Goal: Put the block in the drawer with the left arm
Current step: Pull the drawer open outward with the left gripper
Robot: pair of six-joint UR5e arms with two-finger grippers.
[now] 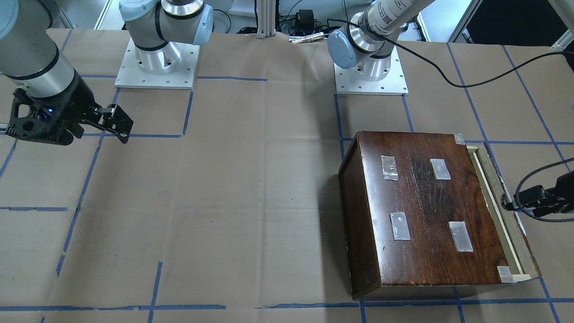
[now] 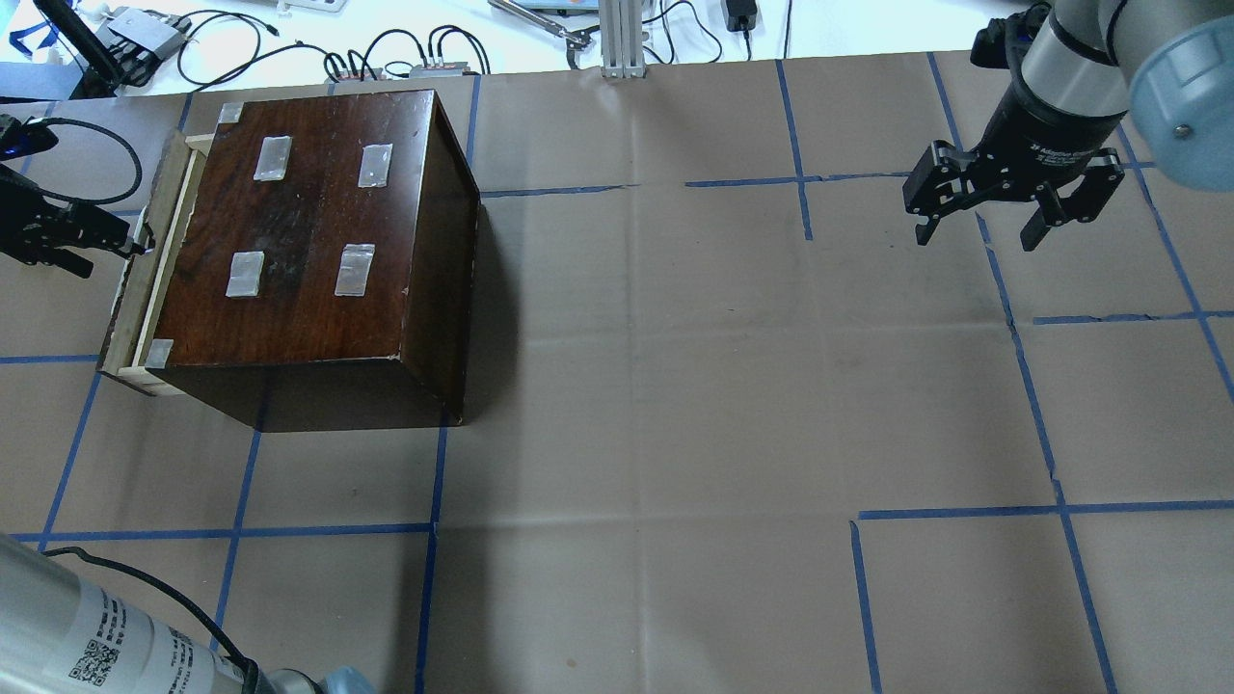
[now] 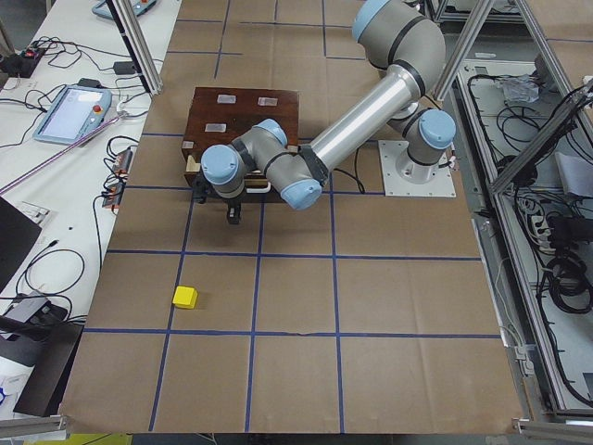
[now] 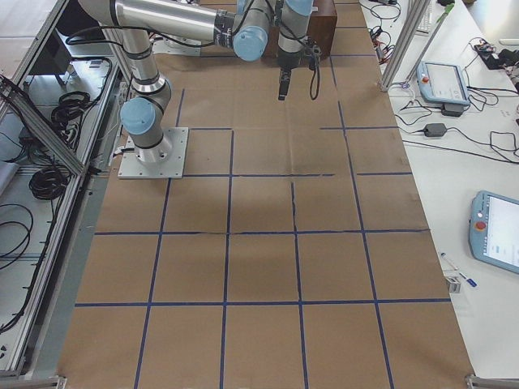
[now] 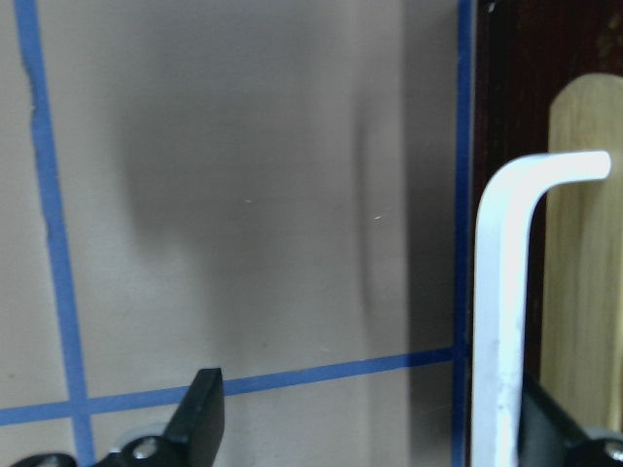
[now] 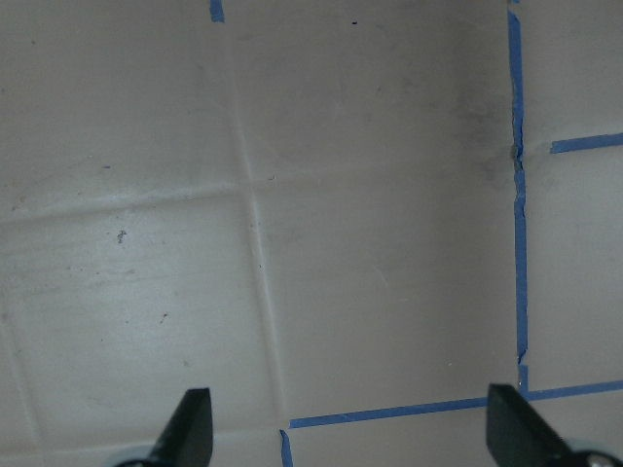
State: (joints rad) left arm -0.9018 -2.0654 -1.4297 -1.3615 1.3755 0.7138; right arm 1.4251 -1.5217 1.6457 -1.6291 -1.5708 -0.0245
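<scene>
The yellow block lies on the brown paper well away from the cabinet and shows only in the exterior left view. The dark-brown cabinet stands on the table's left side, and its drawer is out by a narrow pale strip. My left gripper is open at the drawer's front. In the left wrist view a white handle stands between the spread fingers, close to the right finger. My right gripper is open and empty, above bare paper far to the right.
Blue tape lines grid the brown paper. Both arm bases are bolted at the robot's edge. Cables and a tablet lie on the white bench beyond the cabinet. The left arm's black cable loops over the table.
</scene>
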